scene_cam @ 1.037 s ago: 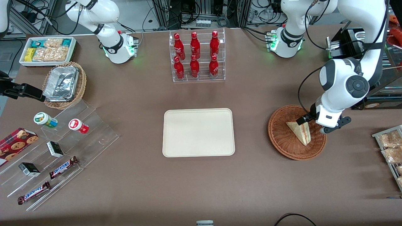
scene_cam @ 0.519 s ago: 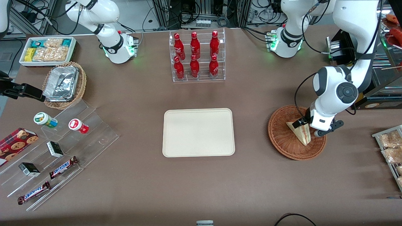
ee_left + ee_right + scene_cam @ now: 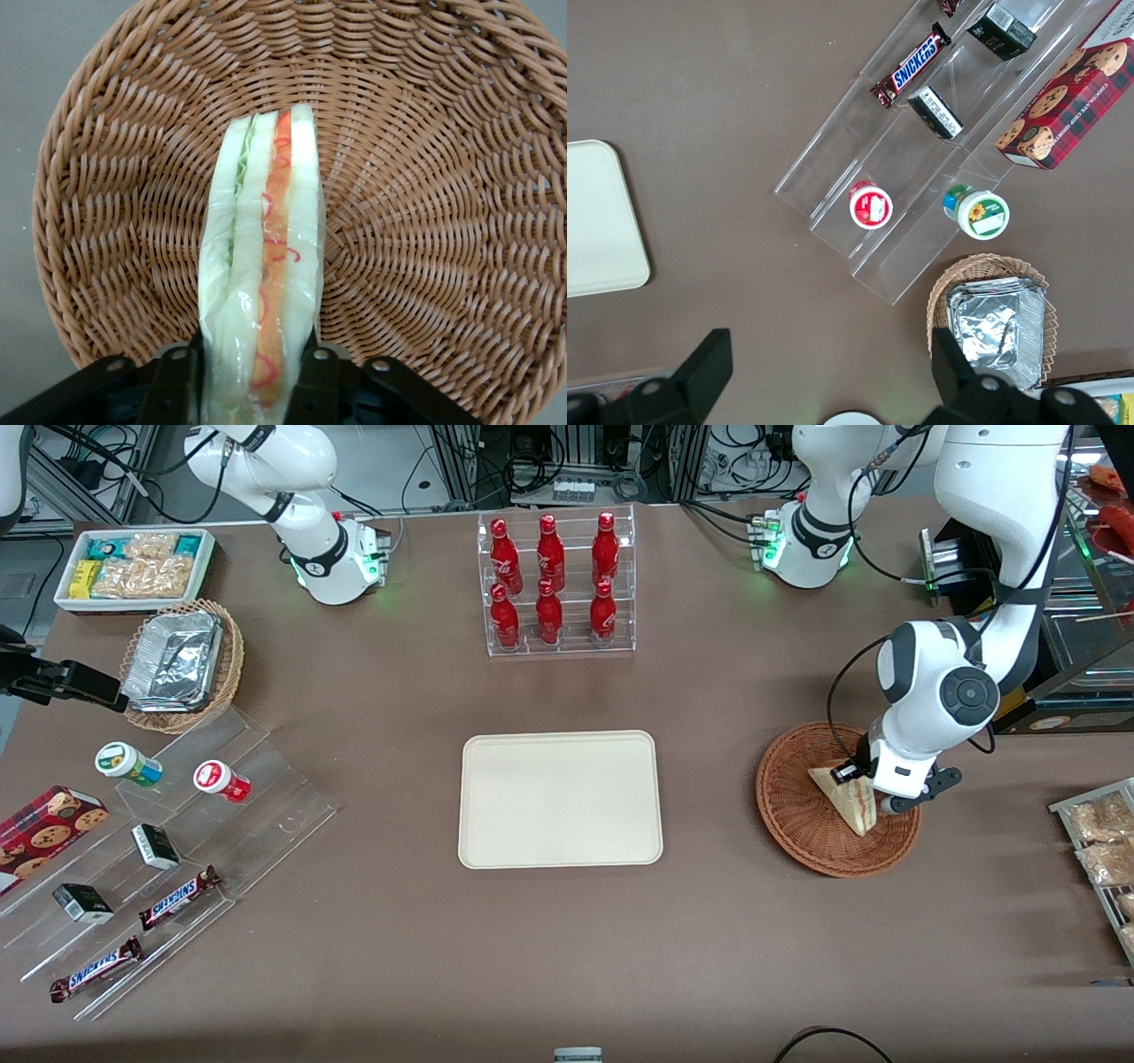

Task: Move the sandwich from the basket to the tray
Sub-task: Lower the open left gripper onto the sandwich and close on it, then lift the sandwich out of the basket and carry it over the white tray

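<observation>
The sandwich, a wrapped white-bread wedge with red, orange and green filling, stands on edge in the round reddish-brown basket toward the working arm's end of the table. My gripper is down inside the basket, shut on the sandwich's thick end. Its black fingers press against both bread faces. The sandwich still rests on the wicker. The cream tray lies flat and bare at the table's middle, beside the basket.
A clear rack of red bottles stands farther from the front camera than the tray. A wire rack of snack bags sits at the working arm's table edge. A foil-filled tan basket and acrylic steps with snacks lie toward the parked arm's end.
The left arm came down. The gripper settled into the basket over the sandwich's thick end and closed on it. The sandwich has not moved.
</observation>
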You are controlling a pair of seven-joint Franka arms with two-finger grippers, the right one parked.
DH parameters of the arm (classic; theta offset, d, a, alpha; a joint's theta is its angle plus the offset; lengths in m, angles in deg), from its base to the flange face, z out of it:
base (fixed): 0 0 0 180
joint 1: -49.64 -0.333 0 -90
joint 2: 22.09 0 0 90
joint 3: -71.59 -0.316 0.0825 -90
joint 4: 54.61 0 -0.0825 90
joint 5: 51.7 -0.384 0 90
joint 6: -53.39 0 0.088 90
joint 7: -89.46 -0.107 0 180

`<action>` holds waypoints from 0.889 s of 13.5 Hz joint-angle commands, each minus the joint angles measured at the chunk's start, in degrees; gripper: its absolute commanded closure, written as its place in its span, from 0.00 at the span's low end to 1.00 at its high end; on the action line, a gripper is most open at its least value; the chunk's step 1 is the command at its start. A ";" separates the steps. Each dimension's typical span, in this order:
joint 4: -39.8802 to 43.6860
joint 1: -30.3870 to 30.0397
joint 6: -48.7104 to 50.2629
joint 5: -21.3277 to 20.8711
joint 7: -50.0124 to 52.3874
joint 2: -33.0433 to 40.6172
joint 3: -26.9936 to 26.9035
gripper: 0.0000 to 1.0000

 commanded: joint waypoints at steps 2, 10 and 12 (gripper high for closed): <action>2.52 0.44 3.64 -0.33 0.76 0.73 -0.20 1.00; 12.46 9.64 17.54 -5.95 -0.29 3.01 0.94 1.00; 13.94 14.22 17.37 -5.95 -0.20 2.23 1.03 1.00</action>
